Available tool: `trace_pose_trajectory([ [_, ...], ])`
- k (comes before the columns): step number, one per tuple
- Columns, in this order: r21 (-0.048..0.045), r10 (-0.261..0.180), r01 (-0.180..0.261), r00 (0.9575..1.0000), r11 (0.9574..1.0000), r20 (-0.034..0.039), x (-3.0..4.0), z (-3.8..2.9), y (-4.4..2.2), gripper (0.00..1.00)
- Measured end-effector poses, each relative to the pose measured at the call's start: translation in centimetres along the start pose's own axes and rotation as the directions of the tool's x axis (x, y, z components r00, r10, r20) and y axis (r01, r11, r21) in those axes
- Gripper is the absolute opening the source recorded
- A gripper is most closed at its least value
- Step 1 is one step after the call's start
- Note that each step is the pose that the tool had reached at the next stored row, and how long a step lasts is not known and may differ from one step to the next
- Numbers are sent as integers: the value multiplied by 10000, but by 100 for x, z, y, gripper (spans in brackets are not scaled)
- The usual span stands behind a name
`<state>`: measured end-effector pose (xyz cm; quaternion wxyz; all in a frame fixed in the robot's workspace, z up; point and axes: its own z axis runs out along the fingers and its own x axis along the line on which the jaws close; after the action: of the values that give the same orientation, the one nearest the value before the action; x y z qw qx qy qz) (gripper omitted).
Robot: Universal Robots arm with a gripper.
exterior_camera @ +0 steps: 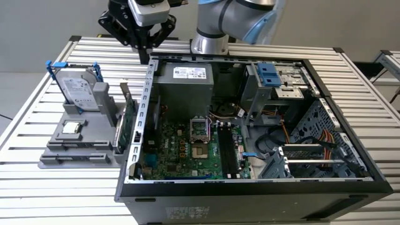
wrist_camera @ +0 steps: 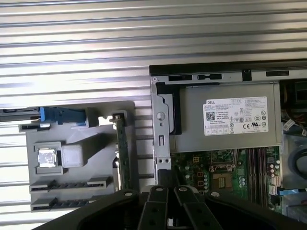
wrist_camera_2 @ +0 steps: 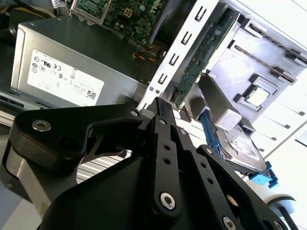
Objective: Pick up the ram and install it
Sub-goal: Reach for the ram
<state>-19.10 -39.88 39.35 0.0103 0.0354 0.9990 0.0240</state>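
Ram: its place cannot be determined from these views, but it is not held in the jaws. The gripper [exterior_camera: 145, 58] is shown above the far corner of the computer case [exterior_camera: 262, 199] on the exterior view's left. Its jaws are drawn together tip to tip and nothing is clamped between them. In the second wrist view the black fingers [wrist_camera_2: 160, 124] are seen pointing toward the case wall.

The scene is carried on a slatted metal table [exterior_camera: 56, 61], behind which a pale wall [exterior_camera: 37, 18] is seen. The opened case is laid on its side. The silver-and-blue arm [exterior_camera: 231, 18] is mounted just beyond its far edge. Inside the case, a grey power supply [exterior_camera: 184, 79] is placed at the far left, and a green motherboard [exterior_camera: 181, 150] lies nearer.

Just beside the case, on the exterior view's left, a grey holder [exterior_camera: 75, 159] is set on the table. In it, a hard drive [exterior_camera: 78, 91] is held upright at the far end. A green expansion card [exterior_camera: 129, 124] is stood on edge along the side nearest the case. A small square processor chip [exterior_camera: 73, 126] is seated near the middle.
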Motion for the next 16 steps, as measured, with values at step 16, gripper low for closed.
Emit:
trace_pose_trajectory([
  [16,0,-1,1,10000,10000,0,206,-4,-15,0],
])
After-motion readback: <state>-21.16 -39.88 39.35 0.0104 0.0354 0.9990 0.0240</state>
